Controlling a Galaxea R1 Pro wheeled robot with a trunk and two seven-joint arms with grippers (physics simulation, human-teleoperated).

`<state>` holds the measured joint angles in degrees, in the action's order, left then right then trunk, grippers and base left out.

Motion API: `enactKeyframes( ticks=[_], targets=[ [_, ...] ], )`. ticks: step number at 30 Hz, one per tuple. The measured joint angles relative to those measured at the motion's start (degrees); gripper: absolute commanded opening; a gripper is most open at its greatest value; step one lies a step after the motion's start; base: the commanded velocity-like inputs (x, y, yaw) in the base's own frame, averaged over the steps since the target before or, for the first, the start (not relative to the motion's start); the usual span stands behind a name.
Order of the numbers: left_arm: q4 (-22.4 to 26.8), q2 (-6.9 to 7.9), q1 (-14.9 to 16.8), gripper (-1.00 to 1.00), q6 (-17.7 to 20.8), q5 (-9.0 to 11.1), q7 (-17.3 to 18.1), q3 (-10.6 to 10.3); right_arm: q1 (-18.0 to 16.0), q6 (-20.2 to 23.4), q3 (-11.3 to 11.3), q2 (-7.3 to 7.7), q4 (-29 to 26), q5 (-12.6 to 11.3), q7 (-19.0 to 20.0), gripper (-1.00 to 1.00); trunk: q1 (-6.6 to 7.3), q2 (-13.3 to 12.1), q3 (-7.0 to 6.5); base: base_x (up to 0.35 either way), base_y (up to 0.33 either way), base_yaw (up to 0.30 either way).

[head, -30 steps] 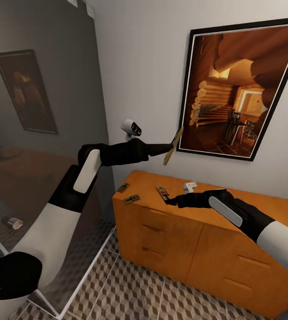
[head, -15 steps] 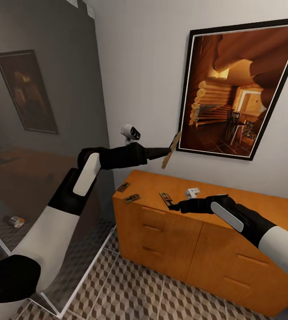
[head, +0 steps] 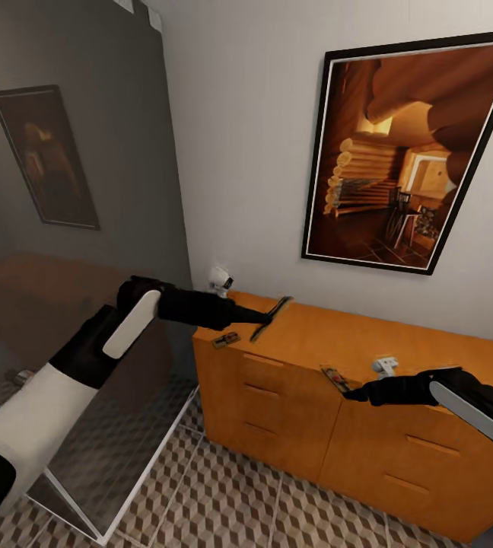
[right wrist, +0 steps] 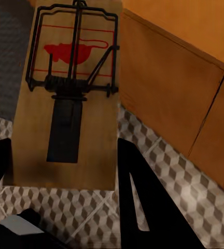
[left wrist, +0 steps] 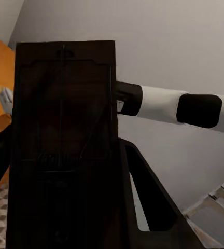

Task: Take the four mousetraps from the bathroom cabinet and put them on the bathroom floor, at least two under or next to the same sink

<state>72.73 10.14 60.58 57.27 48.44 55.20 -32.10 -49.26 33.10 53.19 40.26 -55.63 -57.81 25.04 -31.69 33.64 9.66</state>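
Nearest you is the floor (head: 224,495), patterned tile in front of the cabinet (head: 292,411). Your right gripper (head: 347,391) hangs off the cabinet's front edge, pinching a trap (head: 335,377) by one end; in the right wrist view that trap (right wrist: 73,93) shows its wire bar and red mouse print face on, with tile and drawer fronts beyond it. Farther back, your left gripper (head: 265,318) is clamped on a second trap (head: 271,318), held over the cabinet top; the left wrist view shows its dark slab (left wrist: 65,145) between the fingers. A third trap (head: 226,339) lies on the cabinet top near its left front corner.

You look to be at the carry step: both hands are loaded, nothing is on the floor. The next move calls for turning away from the cabinet and lowering both traps to the tile by the sink. Go low before you let go, since flat slabs can flip.

The fourth trap cannot be made out; your left arm may cover it. A small white thing (head: 386,365) behind the right gripper is too small to name.
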Motion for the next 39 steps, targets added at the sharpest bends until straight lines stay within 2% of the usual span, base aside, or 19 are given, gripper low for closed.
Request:
enactKeyframes(
  ticks=[2,4,6,9,10,13,15,18,21,23,24,25,26,28,31,33,35,37,39],
  targets=[
    [-0.02,1.07,-0.35,-1.0,0.02,0.11,-0.04,-2.45,1.01,-0.01,0.66,0.88,-0.12,-0.03,0.02,-1.0,0.0,0.0,0.0,0.0,0.0,0.0],
    [0.04,1.76,-1.58,-1.0,-0.03,0.04,-0.1,-6.15,1.84,-0.08,2.22,2.02,-0.26,-0.02,0.03,-1.0,0.0,0.0,0.0,0.0,0.0,0.0],
    [0.09,1.99,-3.58,-1.0,-0.06,-0.06,-0.2,-8.83,2.21,-0.18,4.33,3.17,-0.4,0.02,0.06,-1.0,0.0,0.0,0.0,0.0,0.0,0.0],
    [0.15,2.23,-6.68,-1.0,-0.08,-0.18,-0.25,-10.44,2.41,-0.4,7.81,5.05,-0.48,0.0,0.12,-1.0,0.0,0.0,0.0,0.0,0.0,0.0],
    [0.17,2.28,-8.6,-1.0,-0.1,-0.35,-0.32,-10.71,2.48,-0.46,9.62,5.71,-0.57,0.01,0.13,-1.0,0.0,0.0,0.01,0.0,0.0,0.0],
    [-0.28,2.28,-12.17,-1.0,-0.11,-0.58,-0.56,-11.11,2.95,-0.49,13.59,6.51,-0.83,-0.01,0.11,-1.0,0.0,0.0,0.0,0.0,0.0,0.0],
    [-0.53,2.24,-14.23,-1.0,-0.16,-1.56,-0.86,-12.46,3.22,-0.57,16.63,6.68,-1.18,-0.02,0.06,-1.0,0.0,0.0,0.01,0.0,0.0,0.0],
    [-2.15,2.19,-17.14,-1.0,-0.7,-4.9,-1.07,-17.35,3.83,-0.79,20.86,6.78,-1.23,-0.14,-0.26,-1.0,0.0,0.0,0.0,-0.024,0.0,0.0],
    [-7.82,1.64,-18.95,-1.0,-5.09,-6.9,-1.02,-21.73,5.58,-1.66,23.11,6.75,-1.06,-0.18,-0.48,-1.0,-0.02,0.0,0.01,-0.108,0.0,0.0],
    [-13.42,1.06,-19.7,-1.0,-10.34,-7.34,-0.94,-24.5,7.43,-3.47,23.96,6.72,-0.48,-0.17,-0.6,-1.0,-0.02,0.0,0.01,-0.136,0.0,0.0],
    [-15.12,0.88,-19.82,-1.0,-11.74,-7.26,-0.9,-25.16,7.95,-4.09,24.18,6.7,-0.2,-0.19,-0.62,-1.0,-0.02,0.0,0.0,-0.144,0.0,0.0],
    [-19.86,0.3,-20.07,-1.0,-15.76,-7.56,-0.81,-27.05,9.72,-6.16,25.0,6.65,0.98,-0.08,-0.66,-1.0,-0.02,0.0,0.02,-0.146,0.0,0.0],
    [-23.19,-0.31,-20.35,-1.0,-18.14,-7.44,-0.74,-28.43,10.99,-7.9,25.69,6.58,2.09,-0.08,-0.68,-1.0,-0.02,0.0,0.01,-0.147,0.0,0.0],
    [-27.61,-1.33,-21.12,-1.0,-21.14,-7.44,-0.7,-30.52,12.77,-10.88,26.92,6.49,4.16,-0.03,-0.71,-1.0,-0.02,0.0,0.01,-0.147,0.0,0.0],
    [-34.6,-3.66,-24.15,-1.0,-25.38,-7.5,-0.78,-33.31,15.81,-17.04,29.82,5.53,8.76,-0.07,-0.69,-1.0,-0.02,0.0,0.02,-0.135,0.0,0.0],
    [-37.23,-4.44,-25.81,-1.0,-27.07,-7.58,-0.85,-33.85,17.05,-19.41,31.22,4.64,11.1,-0.09,-0.69,-1.0,-0.02,0.01,0.01,-0.123,0.0,0.0],
    [-40.47,-4.92,-27.75,-1.0,-30.16,-7.65,-0.9,-34.17,18.44,-21.9,32.43,3.06,14.61,-0.14,-0.71,-1.0,-0.02,0.01,0.01,-0.087,0.0,0.0],
    [-46.28,-5.37,-29.53,-1.0,-36.98,-7.7,-0.97,-34.38,20.39,-25.34,33.12,-0.75,20.81,-0.23,-0.75,-1.0,-0.01,0.01,-0.02,-0.026,0.0,0.0],
    [-51.64,-6.31,-30.62,-1.0,-41.56,-7.62,-1.02,-34.44,21.59,-27.42,33.24,-4.48,26.39,-0.27,-0.8,-1.0,0.0,0.0,-0.14,-0.01,0.0,0.0]
  ],
)
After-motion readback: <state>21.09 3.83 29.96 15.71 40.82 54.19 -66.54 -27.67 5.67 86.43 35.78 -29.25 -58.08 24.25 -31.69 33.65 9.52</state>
